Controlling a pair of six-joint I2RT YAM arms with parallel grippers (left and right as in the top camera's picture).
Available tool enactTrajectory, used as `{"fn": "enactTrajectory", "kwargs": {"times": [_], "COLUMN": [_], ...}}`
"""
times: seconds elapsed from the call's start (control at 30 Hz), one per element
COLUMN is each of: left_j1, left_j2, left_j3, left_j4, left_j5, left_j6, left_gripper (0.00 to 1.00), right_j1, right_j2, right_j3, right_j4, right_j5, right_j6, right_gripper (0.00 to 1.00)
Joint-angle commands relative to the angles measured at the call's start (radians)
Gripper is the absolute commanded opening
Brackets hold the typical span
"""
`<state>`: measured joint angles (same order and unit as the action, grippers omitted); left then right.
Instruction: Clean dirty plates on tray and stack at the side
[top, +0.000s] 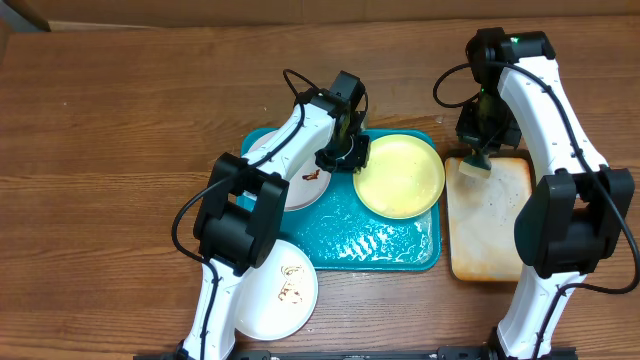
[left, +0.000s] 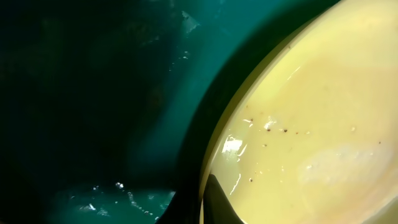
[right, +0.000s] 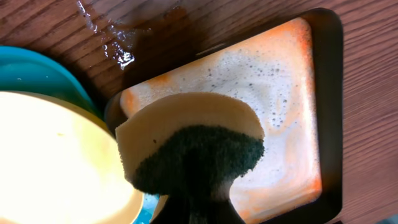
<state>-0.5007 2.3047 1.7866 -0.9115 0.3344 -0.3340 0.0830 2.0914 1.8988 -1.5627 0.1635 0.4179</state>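
Plates sit in three spots. At the lower left of the overhead frame a smeared white plate (top: 283, 290) lies on the table (top: 100, 150), off the teal tray (top: 380, 245). A second white plate (top: 300, 185), also smeared, rests on the tray's left part, half hidden under the left arm. Just right of it the left gripper (top: 345, 155) is closed at the left rim of the yellow-green plate (top: 400, 176) and appears to pinch it; the left wrist view shows only that rim and specks on the wet face. This plate fills the tray's upper right.

Further right, the right gripper (top: 478, 150) is clamped on a sponge (top: 474, 166), green scouring side toward the fingers, foam side out. It hangs over the upper left corner of the small orange-stained tray (top: 500, 230), which stands beside the teal one.

The next move looks like scrubbing, and it turns on this: the yellow-green plate lies to the picture-left of the sponge, just beside it, its right rim nearest. The right arm holds the sponge and need only shift leftward and down
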Motion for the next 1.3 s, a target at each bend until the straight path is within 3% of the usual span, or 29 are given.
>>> {"fn": "enactTrajectory", "kwargs": {"times": [0.0, 0.3, 0.57, 0.93, 1.27], "left_j1": [-0.010, -0.027, -0.045, -0.099, -0.254], "left_j2": [0.050, -0.073, -0.197, -0.224, -0.224], "left_j3": [-0.001, 0.225, 0.401, 0.415, 0.415], "left_j4": [-0.003, -0.199, -0.397, -0.674, -0.715], "left_j5": [-0.010, -0.312, -0.518, -0.914, -1.249], "left_j6": [-0.018, -0.030, -0.054, -0.198, -0.257], "left_gripper": [0.04, 0.04, 0.04, 0.04, 0.04], "right_j1": [0.000, 0.000, 0.000, -0.074, -0.181], "right_j2": [-0.023, -0.023, -0.023, -0.023, -0.023], "right_j3": [0.004, -0.066, -0.279, -0.432, -0.432], "right_j4": [0.003, 0.065, 0.215, 0.373, 0.396], "right_j5": [-0.001, 0.000, -0.014, -0.174, -0.271], "right_j6": [0.000, 0.001, 0.002, -0.031, -0.057], "right_gripper": [0.04, 0.04, 0.04, 0.04, 0.04]}}
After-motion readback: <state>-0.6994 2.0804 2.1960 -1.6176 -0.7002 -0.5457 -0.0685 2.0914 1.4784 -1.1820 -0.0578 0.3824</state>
